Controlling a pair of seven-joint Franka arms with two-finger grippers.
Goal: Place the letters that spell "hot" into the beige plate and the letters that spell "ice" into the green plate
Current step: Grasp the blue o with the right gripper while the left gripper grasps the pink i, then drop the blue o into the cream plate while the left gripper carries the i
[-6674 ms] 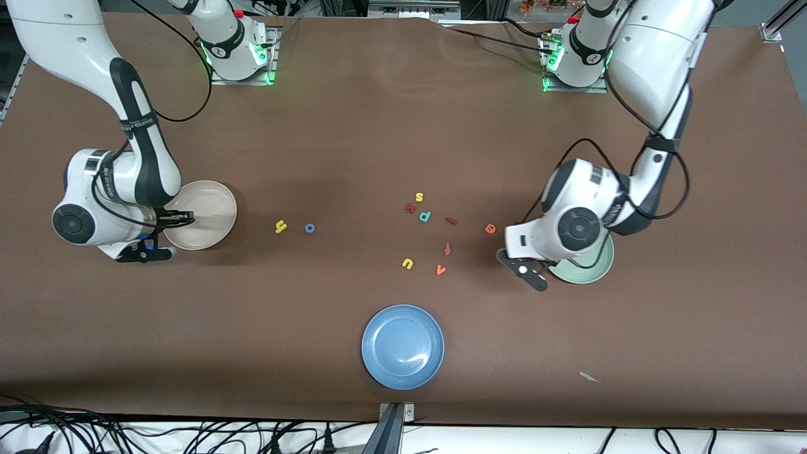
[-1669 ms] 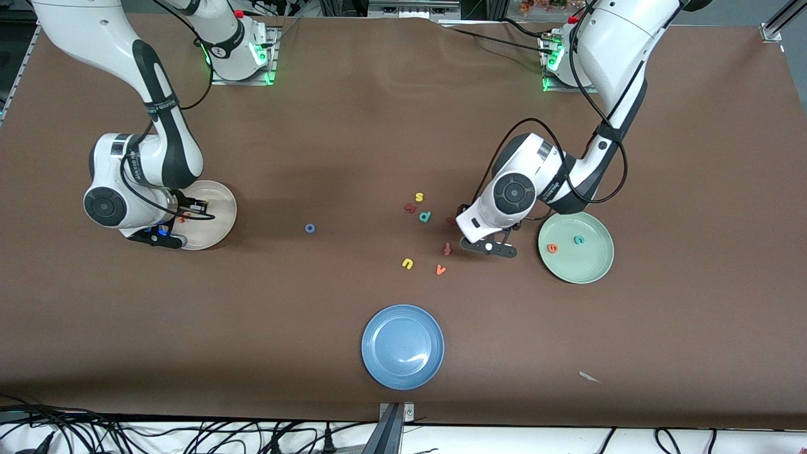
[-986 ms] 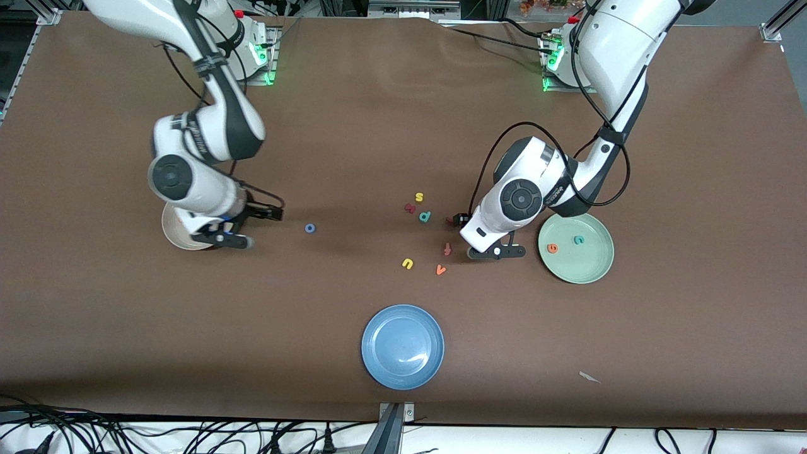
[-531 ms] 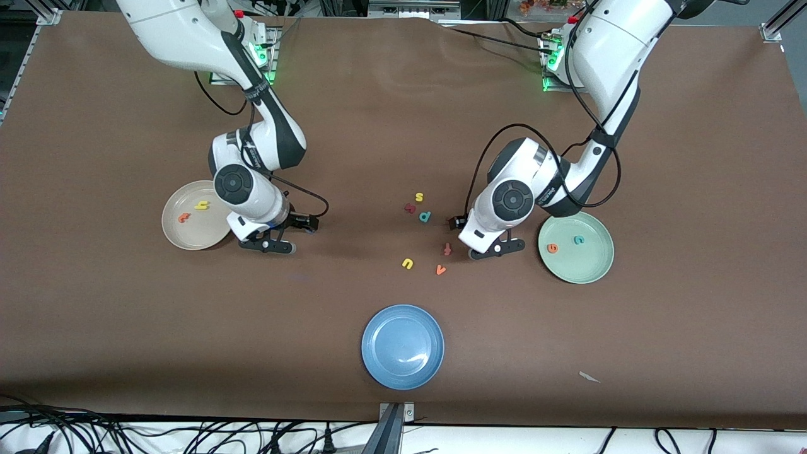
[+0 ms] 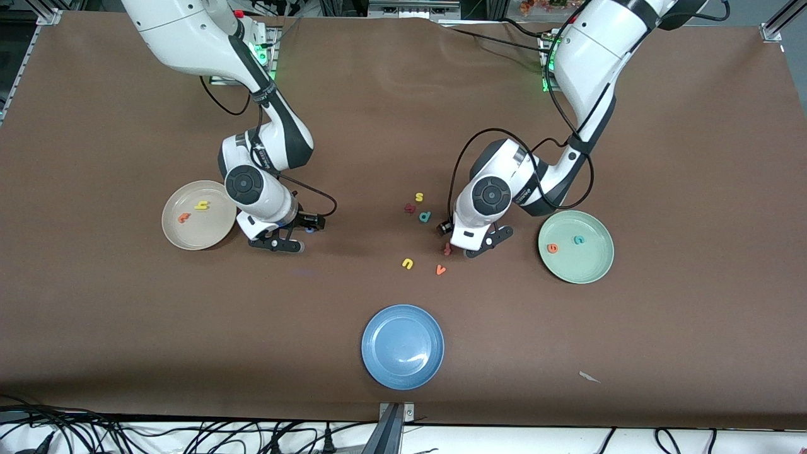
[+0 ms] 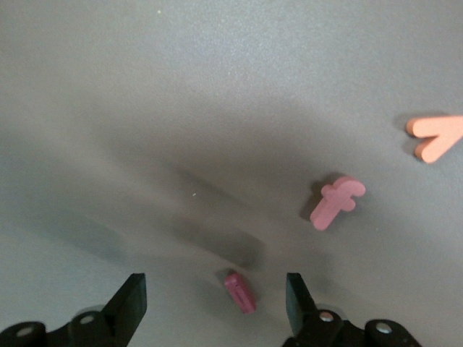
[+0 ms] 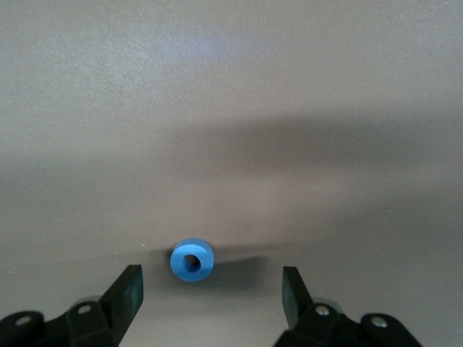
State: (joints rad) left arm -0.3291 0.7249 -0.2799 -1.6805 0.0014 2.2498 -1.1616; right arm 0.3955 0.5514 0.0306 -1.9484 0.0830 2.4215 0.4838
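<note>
My right gripper point(image 5: 296, 233) stands open low over the table beside the beige plate point(image 5: 205, 232). The blue "o" point(image 7: 192, 260) lies flat between its fingers point(image 7: 130, 285), untouched. That plate holds the yellow "h" point(image 5: 202, 205) and orange "t" point(image 5: 183, 217). Over the letter cluster my left gripper point(image 5: 465, 237) is also open, and the dark-red "i" point(image 6: 240, 290) lies on the table between its fingers point(image 6: 295, 289). The orange "e" point(image 5: 552, 248) and teal "c" point(image 5: 578, 239) lie in the green plate point(image 5: 583, 266).
Around the left gripper lie a pink "f" point(image 5: 447, 248), orange "v" point(image 5: 441, 270), yellow "u" point(image 5: 407, 263), teal "p" point(image 5: 425, 217), yellow "s" point(image 5: 418, 197) and a dark-red letter point(image 5: 410, 207). A blue plate point(image 5: 402, 350) sits nearer the camera, mid-table.
The right arm has swung from the beige plate to the blue "o" and come down around it. The left gripper has shifted toward the letter cluster, settling around the "i".
</note>
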